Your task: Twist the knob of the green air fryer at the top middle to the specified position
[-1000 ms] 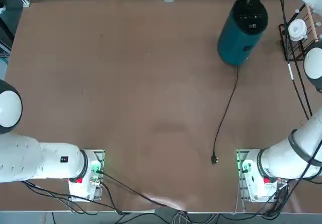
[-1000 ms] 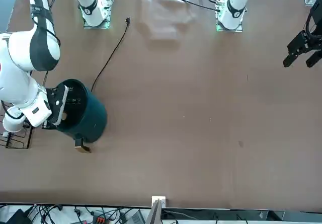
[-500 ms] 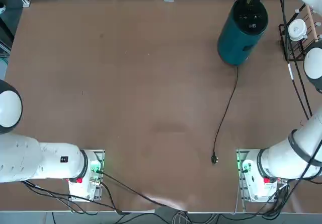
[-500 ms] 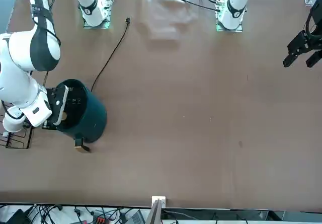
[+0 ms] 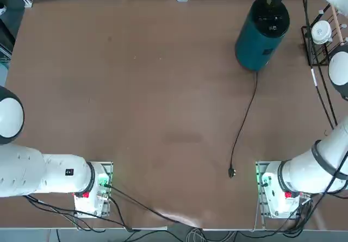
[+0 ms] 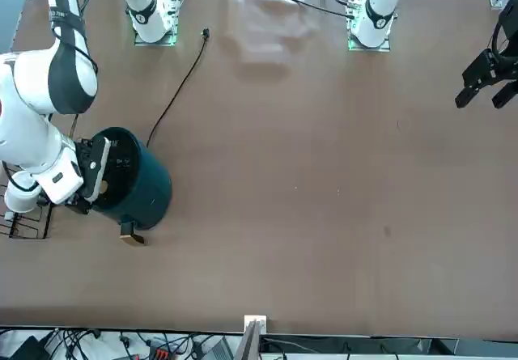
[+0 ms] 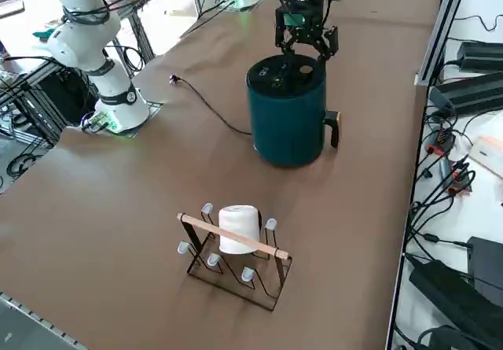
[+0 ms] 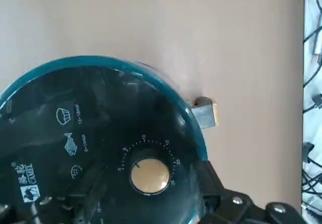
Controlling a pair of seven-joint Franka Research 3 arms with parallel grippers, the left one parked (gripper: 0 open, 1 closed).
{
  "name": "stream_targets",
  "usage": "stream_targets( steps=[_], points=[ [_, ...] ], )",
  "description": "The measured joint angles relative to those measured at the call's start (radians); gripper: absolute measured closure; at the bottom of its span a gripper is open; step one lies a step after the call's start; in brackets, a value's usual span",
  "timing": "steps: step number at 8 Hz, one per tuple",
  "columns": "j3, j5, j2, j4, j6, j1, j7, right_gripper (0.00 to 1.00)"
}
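Observation:
The green air fryer (image 7: 287,114) stands upright at the far right of the table, also seen from overhead (image 5: 261,32) and from the front (image 6: 137,184). Its knob (image 8: 149,175) is a round dial with a yellowish centre, ringed by white numbers on the black top panel (image 8: 75,148). My right gripper (image 7: 306,49) hangs just above the knob (image 7: 305,70), pointing down. It is open, with its black fingers (image 8: 214,191) spread to either side of the dial and nothing held.
A black wire rack (image 7: 236,248) with a white item stands beside the fryer, near the table's right edge. The fryer's black cord (image 5: 244,117) trails across the table toward my right arm's base. A small handle (image 7: 334,127) sticks out of the fryer's side.
My right gripper's fingers have spread apart and let go of the knob. The arm and the fryer stay where they were.

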Motion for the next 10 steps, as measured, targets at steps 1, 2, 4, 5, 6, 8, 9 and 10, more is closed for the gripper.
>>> stream_targets(
  steps=[1,2,4,5,6,8,9,10],
  points=[
    [0.0,0.002,-0.008,0.004,0.0,0.0,0.065,0.0],
    [0.0,0.003,-0.025,0.005,-0.003,0.002,0.145,0.0],
    [0.0,0.005,-0.074,0.006,-0.05,0.003,0.348,0.0],
    [0.0,0.006,-0.102,0.007,-0.082,0.003,0.468,0.0],
    [0.0,0.006,-0.128,0.007,-0.108,0.003,0.593,0.0],
    [0.0,0.006,-0.163,0.008,-0.128,0.003,0.84,0.0],
    [-0.002,0.006,-0.18,0.008,-0.14,0.002,1.002,0.0],
    [-0.004,0.005,-0.2,0.009,-0.159,0.001,1.164,0.0]
  ],
)
